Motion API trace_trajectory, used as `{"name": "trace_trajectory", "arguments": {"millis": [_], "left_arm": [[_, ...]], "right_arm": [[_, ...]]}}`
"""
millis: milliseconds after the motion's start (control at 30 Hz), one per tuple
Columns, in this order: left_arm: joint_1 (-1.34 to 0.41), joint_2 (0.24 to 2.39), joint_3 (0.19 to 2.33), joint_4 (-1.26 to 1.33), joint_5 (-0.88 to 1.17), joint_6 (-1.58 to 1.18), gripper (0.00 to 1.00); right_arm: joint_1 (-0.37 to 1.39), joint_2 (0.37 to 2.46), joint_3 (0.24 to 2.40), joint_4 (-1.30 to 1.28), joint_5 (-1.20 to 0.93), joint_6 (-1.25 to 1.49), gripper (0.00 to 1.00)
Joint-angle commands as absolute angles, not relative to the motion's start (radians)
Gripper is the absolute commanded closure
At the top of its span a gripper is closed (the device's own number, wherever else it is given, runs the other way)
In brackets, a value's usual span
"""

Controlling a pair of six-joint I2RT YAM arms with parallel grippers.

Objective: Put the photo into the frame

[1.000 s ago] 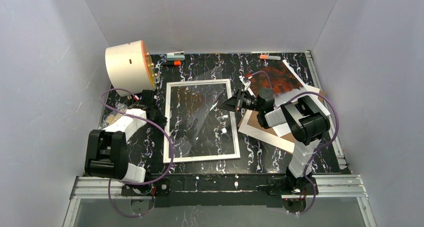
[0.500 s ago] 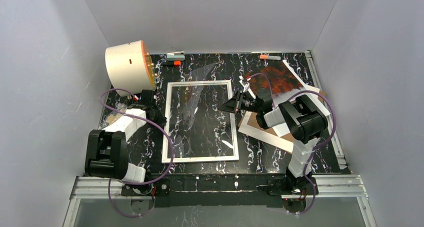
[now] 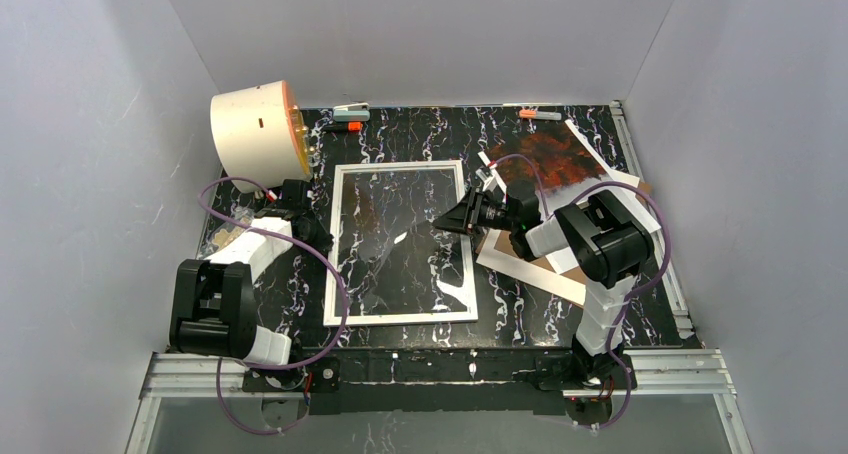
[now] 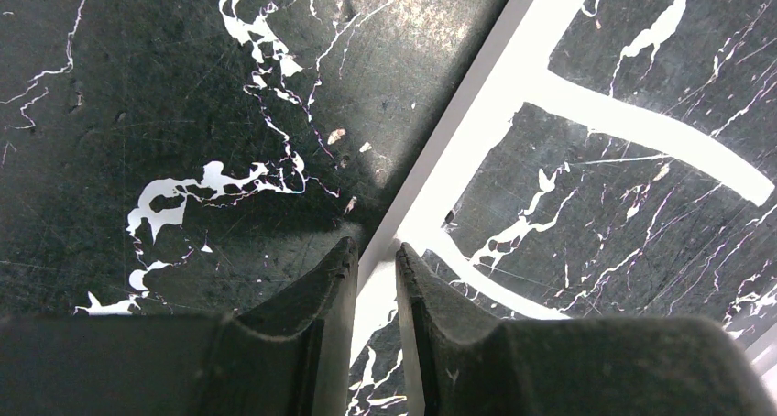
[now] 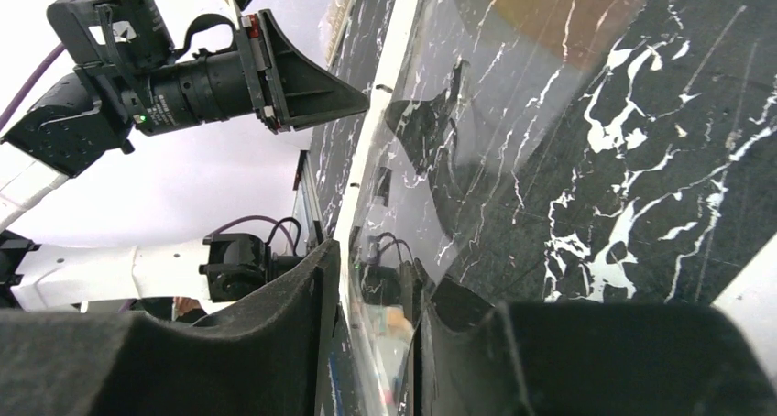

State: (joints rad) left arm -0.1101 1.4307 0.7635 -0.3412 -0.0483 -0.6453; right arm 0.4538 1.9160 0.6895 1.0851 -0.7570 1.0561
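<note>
frame flat on the desk, mid-field between the two arms. Thin white rim, rectangular, with a clear glossy pane in it; marble shows through, glare streaks on top.

left claw: fingers nearly together, pinching the frame's left rim, white strip running straight between the tips.

right claw: jaws spread, reaching past the frame's right rim, raised above the inside, edge of a clear sheet sitting in the gap. Can't tell if either pad touches.

photo is off the frame, back-right of the desk, lying flat and skewed. The dark red-orange half is visible; the near end goes under the right arm. It sits on a stack with a white mat and brown cardboard, both flat sheets fanned out at angles, the arm's forearm and elbow over them. The stack is just beside the frame's right rim.

Surroundings:
- cream drum on its side at back-left, with an orange translucent face toward the frame, near its back-left corner
- two clips with orange tips at the back edge
- purple cable looping off the left arm; another loop drapes over the frame's near-left corner
- desk top is black marble-look with white veins, scuffed up close; grey walls on three sides
</note>
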Motion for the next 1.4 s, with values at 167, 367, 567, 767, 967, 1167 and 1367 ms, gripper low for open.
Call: {"name": "trace_trajectory", "arguments": {"millis": [167,367,567,767,967,1167,1367], "left_arm": [[-0.104,1.428,0.765,-0.372,-0.052,-0.624,0.79],[-0.104,1.423,0.770,-0.378,-0.045,-0.623,0.77],[-0.104,1.410,0.779,-0.379,-0.039,-0.614,0.74],[-0.104,1.407,0.764,-0.318,0.055,-0.596,0.68],[-0.104,1.428,0.767,-0.296,0.077,-0.582,0.67],[-0.104,1.470,0.766,-0.308,0.061,-0.550,0.67],[-0.104,1.497,0.761,-0.321,0.043,-0.520,0.68]], "right_arm": [[0.453,1.915,0.720,1.040,-0.725,0.994,0.59],[0.453,1.941,0.728,1.060,-0.723,0.997,0.67],[0.454,1.951,0.724,1.065,-0.721,0.999,0.58],[0.453,1.960,0.723,1.063,-0.720,0.999,0.57],[0.453,1.968,0.726,1.062,-0.721,0.998,0.59],[0.453,1.975,0.726,1.061,-0.722,0.996,0.60],[0.453,1.985,0.723,1.066,-0.721,0.997,0.61]]}}
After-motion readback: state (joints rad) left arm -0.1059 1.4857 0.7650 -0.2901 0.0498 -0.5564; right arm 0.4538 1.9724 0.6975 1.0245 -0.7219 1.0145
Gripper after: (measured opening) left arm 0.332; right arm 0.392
